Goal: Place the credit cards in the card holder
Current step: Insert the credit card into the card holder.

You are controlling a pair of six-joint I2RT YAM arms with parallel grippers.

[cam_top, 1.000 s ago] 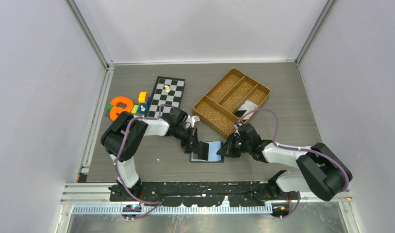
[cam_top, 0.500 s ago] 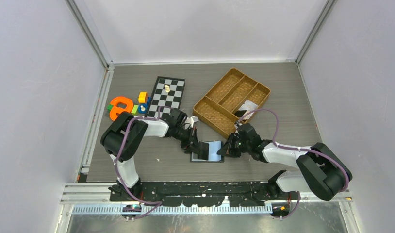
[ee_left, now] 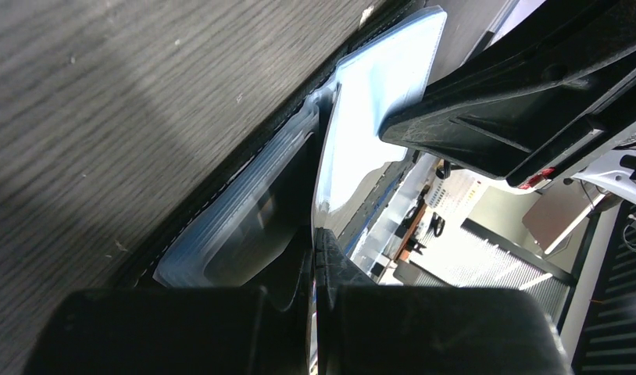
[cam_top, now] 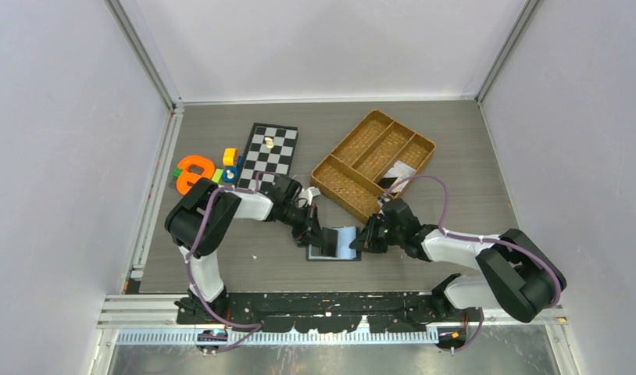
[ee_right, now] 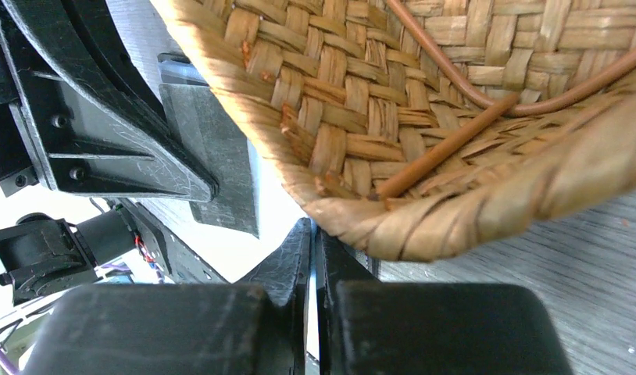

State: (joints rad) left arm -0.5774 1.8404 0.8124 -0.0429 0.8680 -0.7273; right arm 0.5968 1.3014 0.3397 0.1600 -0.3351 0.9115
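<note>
We judged that the job had hardly begun. The holder [cam_top: 342,246] lay open on the worktop [cam_top: 455,156], just in front of the two arms, and we saw no card in it. The cards [cam_top: 396,173], one light and one dark, lay in the right slot of the tray [cam_top: 354,156], well apart from the holder. So we think all the cards were left to move.

The left arm reached in from the left, bent low. The left end effector [cam_top: 321,234] was pinched tight on a thin blue flap [ee_left: 377,101] of the holder and held that flap up off the pocket under it. The right arm reached in from the right, low too. The right end effector [cam_top: 363,241] was closed to a thin slit, just beside the raised flap. We could not tell if it held a card or nothing. The tray's near corner was close to it.
</note>
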